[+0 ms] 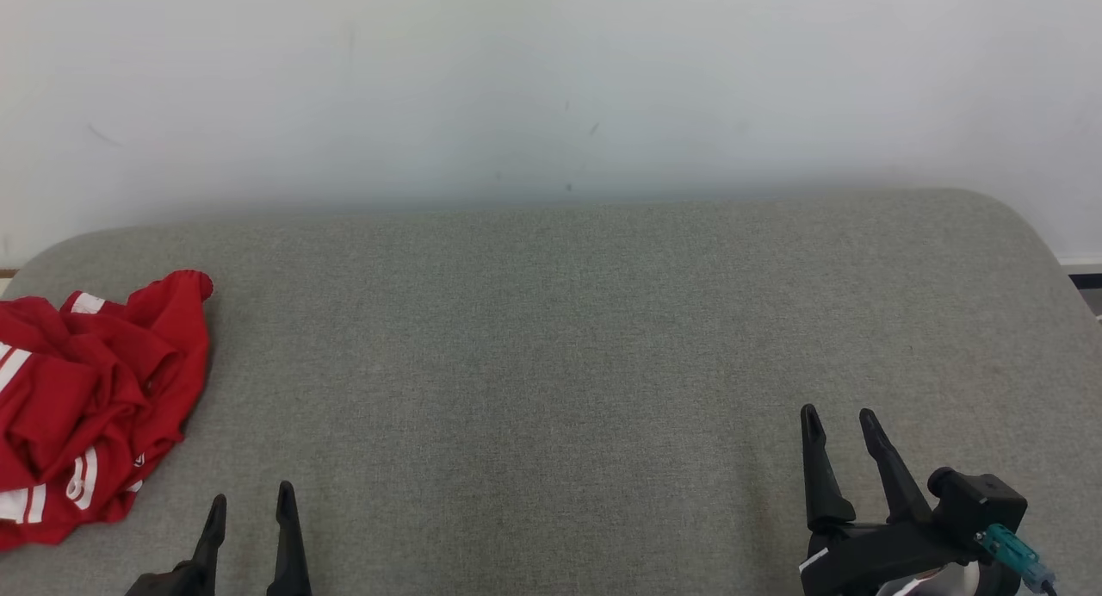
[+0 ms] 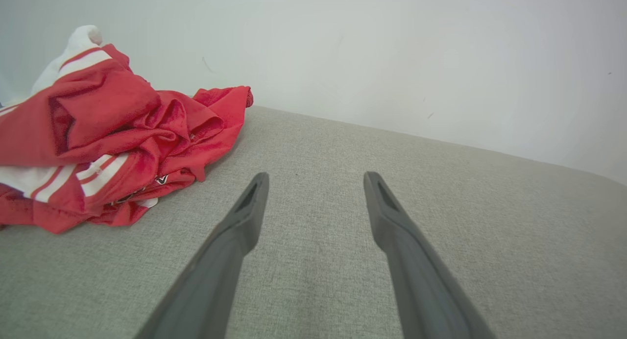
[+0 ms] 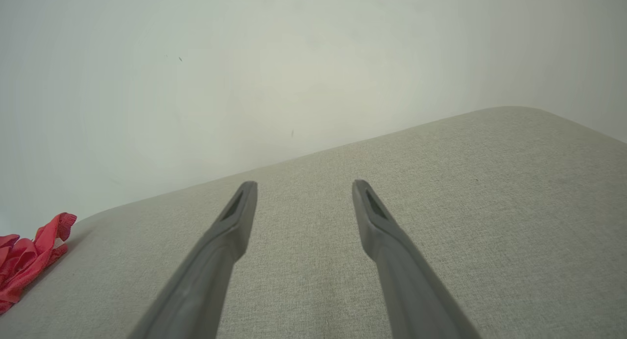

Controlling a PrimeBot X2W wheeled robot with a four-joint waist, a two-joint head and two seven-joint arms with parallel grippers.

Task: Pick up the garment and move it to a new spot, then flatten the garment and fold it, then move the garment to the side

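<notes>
I'm holding my left gripper point(image 1: 251, 493) low at my left, fingers spread wide apart. My right gripper point(image 1: 838, 412) is sitting a bit further forward on the other side, jaws gaping just the same, both pointing straight ahead.

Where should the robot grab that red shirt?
Probably a raised fold on top of the shirt, coming down from above with the open left fingers. It lies bunched in a heap, so folds stick up while its edges hug the cushion.

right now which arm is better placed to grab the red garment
Left. The left gripper, jaws open, sits just beside the crumpled red garment; the right gripper is far across the grey fabric surface.
</notes>
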